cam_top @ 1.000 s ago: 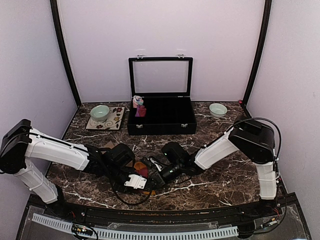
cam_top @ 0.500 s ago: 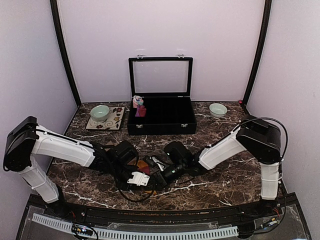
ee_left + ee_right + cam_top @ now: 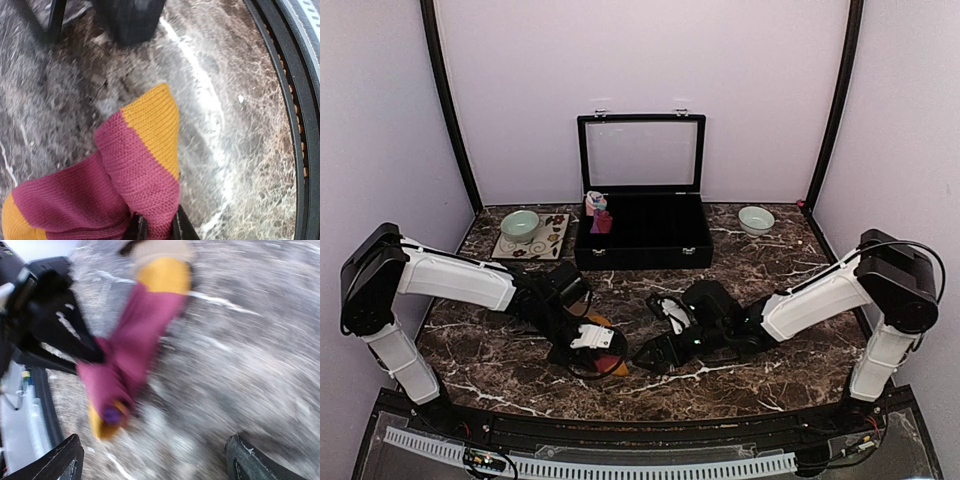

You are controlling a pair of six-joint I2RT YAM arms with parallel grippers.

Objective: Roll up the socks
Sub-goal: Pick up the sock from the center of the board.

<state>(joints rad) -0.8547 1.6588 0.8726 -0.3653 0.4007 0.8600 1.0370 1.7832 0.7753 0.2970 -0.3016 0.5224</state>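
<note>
I see the dark marble worktop [image 3: 790,260] with a black box [image 3: 640,258], lid up, at the middle of its back edge. My right claw [image 3: 152,460] is low near the front edge, its two fingers wide apart with nothing between them. My left claw [image 3: 157,231] is close beside it, pinched tight on the red sock [image 3: 135,175]. The sock is by the front edge, a little left of the middle, with its orange toe poking out.
</note>
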